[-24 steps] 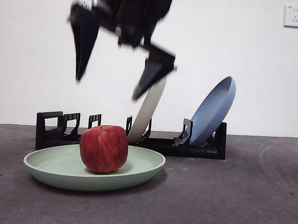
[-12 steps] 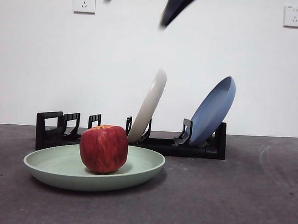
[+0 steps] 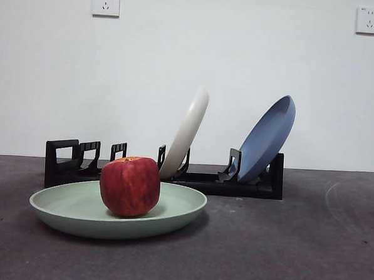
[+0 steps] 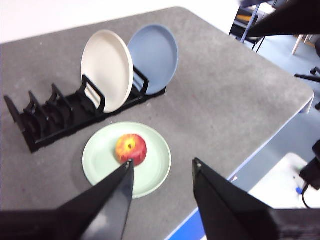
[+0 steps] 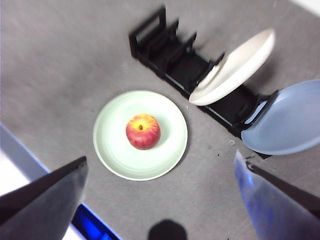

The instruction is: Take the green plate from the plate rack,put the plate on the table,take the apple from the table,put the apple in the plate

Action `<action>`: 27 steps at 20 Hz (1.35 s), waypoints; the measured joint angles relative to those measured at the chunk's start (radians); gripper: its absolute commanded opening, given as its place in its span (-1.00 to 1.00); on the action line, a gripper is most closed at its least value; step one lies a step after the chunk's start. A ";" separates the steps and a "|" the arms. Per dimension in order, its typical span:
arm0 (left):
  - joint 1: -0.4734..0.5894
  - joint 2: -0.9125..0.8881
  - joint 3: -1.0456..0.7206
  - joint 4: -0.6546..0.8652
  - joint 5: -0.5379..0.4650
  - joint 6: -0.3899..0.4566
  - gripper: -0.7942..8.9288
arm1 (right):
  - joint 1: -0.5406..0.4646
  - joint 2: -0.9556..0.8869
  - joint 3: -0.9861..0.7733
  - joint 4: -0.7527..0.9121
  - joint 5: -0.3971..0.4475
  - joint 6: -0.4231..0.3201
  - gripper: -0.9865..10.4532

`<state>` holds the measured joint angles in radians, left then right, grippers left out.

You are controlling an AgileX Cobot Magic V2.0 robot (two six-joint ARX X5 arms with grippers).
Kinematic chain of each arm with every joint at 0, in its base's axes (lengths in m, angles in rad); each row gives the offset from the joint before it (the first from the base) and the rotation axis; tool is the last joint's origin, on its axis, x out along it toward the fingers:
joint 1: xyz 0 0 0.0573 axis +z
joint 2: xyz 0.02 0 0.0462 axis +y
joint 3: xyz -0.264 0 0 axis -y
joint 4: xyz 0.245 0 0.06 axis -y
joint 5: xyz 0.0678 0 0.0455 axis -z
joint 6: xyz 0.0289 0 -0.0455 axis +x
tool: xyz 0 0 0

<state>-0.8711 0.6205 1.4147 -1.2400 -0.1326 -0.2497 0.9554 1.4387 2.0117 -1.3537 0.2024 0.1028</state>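
Nearest in the front view lies the green plate (image 3: 117, 211), flat on the dark grey desk (image 3: 282, 245), and the apple (image 3: 130, 186) stands upright in its well, a little toward the rack side of centre, with its yellow-orange stem patch turned upward. Both wrist views look down on the same arrangement from well above: the left tool (image 4: 162, 172) hangs high over the plate's near edge with its jaws spread and nothing between them, and the right tool (image 5: 160, 165) also sits high, its jaws spread very wide and empty. By the look of it the placing is done, so the step in hand is a clean retreat. To do that well, each arm should go straight up and away from the plate, not sweeping sideways over it, because the apple is blocky but rounded and a brush against the rim could rock it. Jaws are best left apart until well clear. Behind the plate runs the plate rack (image 3: 73, 162), its slots at the end behind the apple showing bare, and farther along it a cream-white plate (image 3: 186, 132) and a blue plate (image 3: 267, 139) lean in their holders; any withdrawal path should pass above these two tall plates, since a knock could tip them forward.
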 measured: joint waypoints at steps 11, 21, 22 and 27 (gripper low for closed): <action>0.000 0.042 -0.027 0.092 0.000 0.005 -0.44 | 0.000 -0.445 -0.568 -0.001 0.135 0.182 0.04; 0.000 0.072 -0.370 0.177 -0.023 -0.014 -0.85 | 0.000 -0.549 -0.731 -0.002 0.157 0.260 -0.84; 0.000 0.077 -0.370 0.192 -0.023 -0.014 -0.85 | 0.000 -0.548 -0.731 -0.002 0.157 0.260 -0.84; 0.000 0.091 -0.369 0.241 -0.051 -0.014 -0.84 | 0.000 -0.544 -0.731 -0.001 0.199 0.336 -0.83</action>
<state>-0.8711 0.7116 1.0454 -0.9989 -0.1841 -0.2634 0.9554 0.8944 1.2808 -1.3548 0.4011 0.4393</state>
